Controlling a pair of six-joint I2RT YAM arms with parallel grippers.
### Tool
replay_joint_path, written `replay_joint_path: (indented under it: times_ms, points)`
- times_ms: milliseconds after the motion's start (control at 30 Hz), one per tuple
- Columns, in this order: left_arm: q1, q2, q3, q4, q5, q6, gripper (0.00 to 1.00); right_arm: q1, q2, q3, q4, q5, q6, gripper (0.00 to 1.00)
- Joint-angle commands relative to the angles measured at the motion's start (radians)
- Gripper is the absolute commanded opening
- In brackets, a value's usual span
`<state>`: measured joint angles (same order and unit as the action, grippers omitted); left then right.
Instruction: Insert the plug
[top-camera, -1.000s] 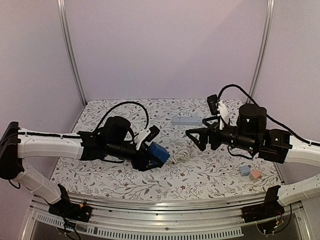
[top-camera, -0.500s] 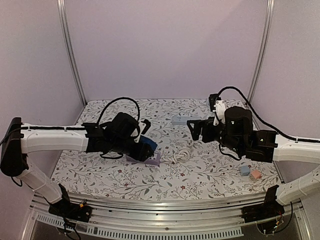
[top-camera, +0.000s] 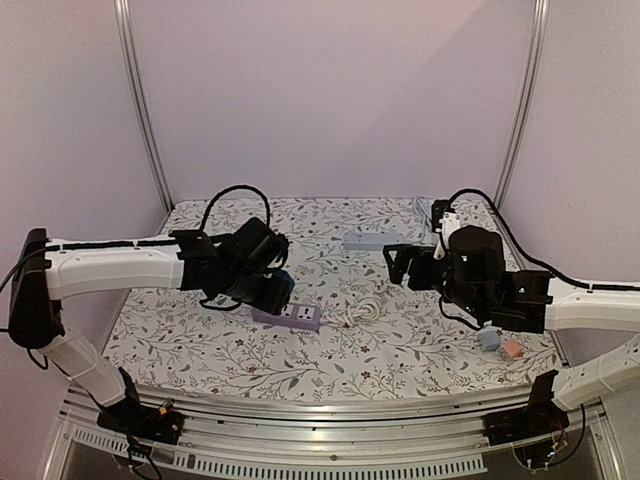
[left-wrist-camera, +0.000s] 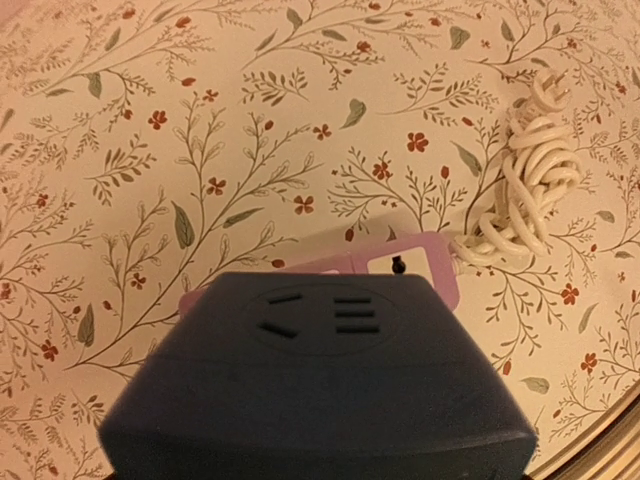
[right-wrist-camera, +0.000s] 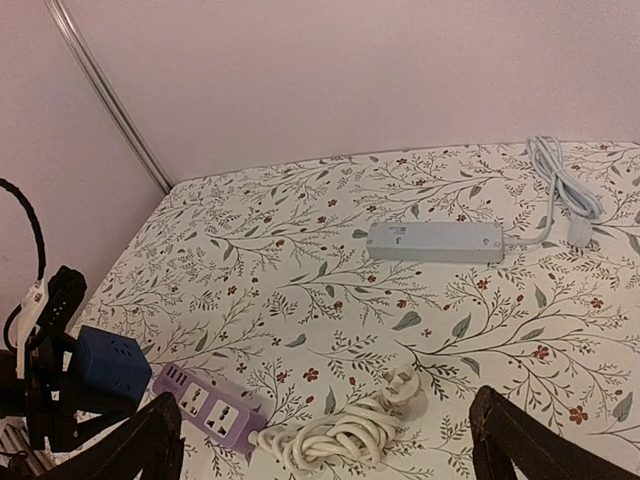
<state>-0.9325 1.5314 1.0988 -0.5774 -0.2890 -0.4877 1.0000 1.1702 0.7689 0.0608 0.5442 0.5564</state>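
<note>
My left gripper (top-camera: 270, 291) is shut on a dark blue cube adapter (top-camera: 277, 289) and holds it just over the left end of a purple power strip (top-camera: 290, 316). In the left wrist view the cube (left-wrist-camera: 320, 390) fills the bottom and hides the fingers and most of the strip (left-wrist-camera: 405, 265). A white coiled cord (top-camera: 363, 309) with its plug (right-wrist-camera: 405, 383) lies right of the strip. My right gripper (top-camera: 396, 262) is open and empty, above and to the right of the cord (right-wrist-camera: 340, 437); its fingers (right-wrist-camera: 140, 445) frame the strip (right-wrist-camera: 205, 405) and the cord.
A grey power strip (right-wrist-camera: 435, 241) lies further back, also in the top view (top-camera: 372, 240). A white cable (right-wrist-camera: 560, 190) lies at the back right. Small blue (top-camera: 489, 340) and pink (top-camera: 512, 349) blocks sit at the front right.
My left gripper has carried the blue cube leftward, uncovering the purple strip, and now holds it over the strip's left end. My right gripper has drawn back a little, staying open.
</note>
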Motion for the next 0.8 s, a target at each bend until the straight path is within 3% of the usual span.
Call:
replay_joint_path:
  times_ms: [0, 300, 767]
  points:
    - [0.007, 0.041, 0.048, -0.08, -0.044, -0.015, 0.0, -0.001, 0.014, -0.01, -0.021, 0.012, 0.161, 0.99]
    - [0.031, 0.175, 0.223, -0.204, 0.079, 0.029, 0.0, 0.0, 0.141, 0.118, -0.245, 0.052, 0.381, 0.99]
    - [0.1, 0.279, 0.283, -0.281, 0.176, -0.032, 0.0, -0.001, 0.073, 0.088, -0.253, 0.021, 0.36, 0.99]
